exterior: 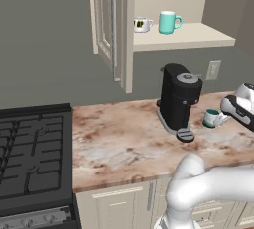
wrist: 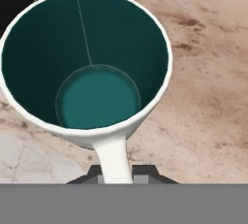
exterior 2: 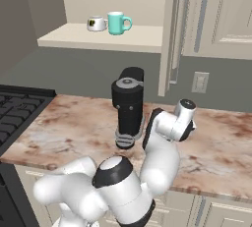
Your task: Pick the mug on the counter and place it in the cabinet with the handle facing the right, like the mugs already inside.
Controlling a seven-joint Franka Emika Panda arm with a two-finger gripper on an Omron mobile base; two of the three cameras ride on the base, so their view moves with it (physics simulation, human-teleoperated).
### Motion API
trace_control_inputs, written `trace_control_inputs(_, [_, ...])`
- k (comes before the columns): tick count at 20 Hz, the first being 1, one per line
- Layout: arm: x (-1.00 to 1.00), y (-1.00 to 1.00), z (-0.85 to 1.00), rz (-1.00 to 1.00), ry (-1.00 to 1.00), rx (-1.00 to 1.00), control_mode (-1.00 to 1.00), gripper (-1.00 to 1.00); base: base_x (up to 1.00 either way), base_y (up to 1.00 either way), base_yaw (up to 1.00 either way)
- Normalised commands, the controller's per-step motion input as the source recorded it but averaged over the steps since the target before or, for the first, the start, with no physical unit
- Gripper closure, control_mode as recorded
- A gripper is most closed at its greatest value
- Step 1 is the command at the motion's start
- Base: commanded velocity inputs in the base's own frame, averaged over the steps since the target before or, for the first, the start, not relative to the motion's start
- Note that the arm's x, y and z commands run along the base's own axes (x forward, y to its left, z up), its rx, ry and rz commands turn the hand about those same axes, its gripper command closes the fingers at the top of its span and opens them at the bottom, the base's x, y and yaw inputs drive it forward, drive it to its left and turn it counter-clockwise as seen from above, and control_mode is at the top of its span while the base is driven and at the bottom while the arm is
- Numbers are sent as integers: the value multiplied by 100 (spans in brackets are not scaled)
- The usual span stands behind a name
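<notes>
Now my gripper [wrist: 116, 172] is closed down on the handle [wrist: 114, 157] of the mug [wrist: 87, 63], the pale loop running straight between my finger tips in the hand view. I look down into its dark teal inside, and it sits on the marbled counter [wrist: 208, 72]. From the left base view, the mug [exterior: 212, 118] stands just right of the black coffee machine [exterior: 177, 99], with my hand reaching it from the right. I cannot quite tell whether the base has left the stone; I judge it has not.

So the grasp is made and the lift comes next. That calls for a straight rise clear of the coffee machine, then a carry up to the cabinet [exterior: 198, 37] shelf beside the mint-green mug [exterior: 168, 22] and white mug [exterior: 141, 24], with the handle turned right.
</notes>
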Motion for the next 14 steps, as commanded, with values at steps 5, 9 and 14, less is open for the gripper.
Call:
trace_control_inputs(5, [-54,50,2,1,-7,-5,-100,100,0,0,0])
trace_control_inputs(9, [-50,41,16,0,-11,-3,-100,100,0,0,0])
trace_control_inputs(14, [-54,44,37,0,-12,-6,-100,100,0,0,0])
